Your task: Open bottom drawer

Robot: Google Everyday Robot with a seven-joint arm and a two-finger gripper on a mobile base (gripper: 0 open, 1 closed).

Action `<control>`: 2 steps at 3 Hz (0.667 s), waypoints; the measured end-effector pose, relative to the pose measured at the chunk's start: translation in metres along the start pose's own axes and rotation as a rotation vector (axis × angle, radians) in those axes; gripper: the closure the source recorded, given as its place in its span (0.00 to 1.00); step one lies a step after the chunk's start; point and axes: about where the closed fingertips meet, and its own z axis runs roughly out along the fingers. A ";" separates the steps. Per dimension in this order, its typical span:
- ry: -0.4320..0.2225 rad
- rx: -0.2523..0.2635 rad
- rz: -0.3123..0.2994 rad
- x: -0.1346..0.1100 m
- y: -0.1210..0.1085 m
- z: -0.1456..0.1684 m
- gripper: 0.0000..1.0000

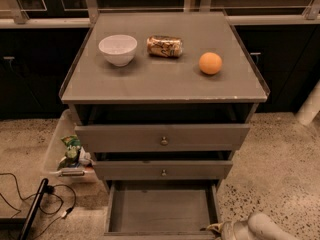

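The bottom drawer (160, 209) of the grey cabinet is pulled far out, and its plain grey box interior shows from above. Its front and knob are cut off by the lower edge of the view. My gripper (216, 229) is at the bottom right, at the drawer's front right corner, on the end of a pale arm (265, 228). Above the open drawer are the middle drawer front (163, 170) and the taller top drawer front (162, 136), each with a small brass knob, both standing slightly out.
On the cabinet top (165, 79) are a white bowl (118, 49), a lying can (164, 46) and an orange (210, 63). A clear bin with snack bags (70, 154) stands left of the cabinet. Black cables (30, 204) lie on the speckled floor.
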 end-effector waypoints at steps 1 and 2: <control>0.000 0.000 0.000 0.000 0.000 0.000 0.24; 0.000 0.000 0.000 0.000 0.000 0.000 0.00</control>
